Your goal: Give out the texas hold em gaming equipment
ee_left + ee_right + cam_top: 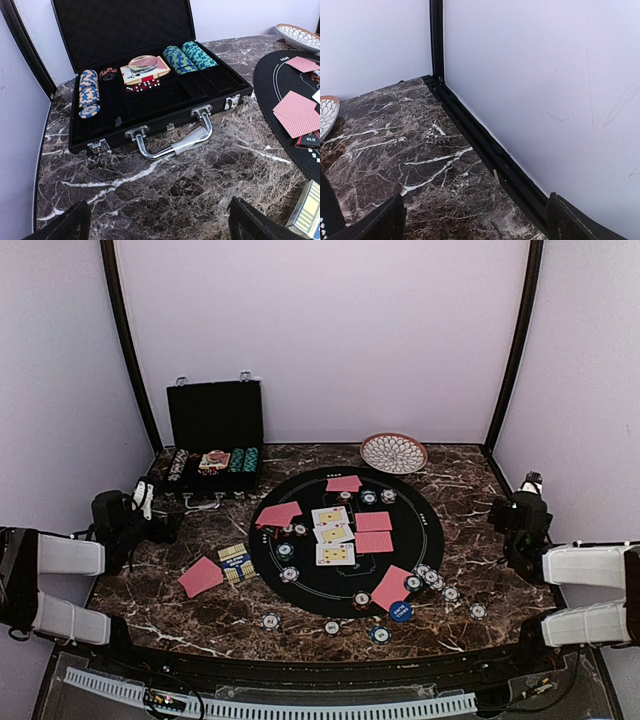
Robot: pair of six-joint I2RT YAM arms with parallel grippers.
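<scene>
Red-backed cards lie on and around the black round mat (430, 535): one at the back (343, 483), a pair at the left (278, 514), two at the centre right (373, 531), one at the front right (391, 587), one off the mat at the left (201, 576). Three face-up cards (334, 535) lie in the middle. Striped chips (432, 579) are scattered over the mat and the front of the table. A blue button (401, 612) lies at the mat's front. My left gripper (160, 522) (160, 227) is open and empty before the case. My right gripper (527, 492) (475, 225) is open and empty, facing the right wall.
The open black case (214, 420) (150, 125) at the back left holds chip stacks (189, 57), a deck (145, 70) and dice. A patterned plate (393, 452) (300, 36) stands at the back. A card box (236, 562) lies left of the mat. Black frame rail (485, 145) runs along the right wall.
</scene>
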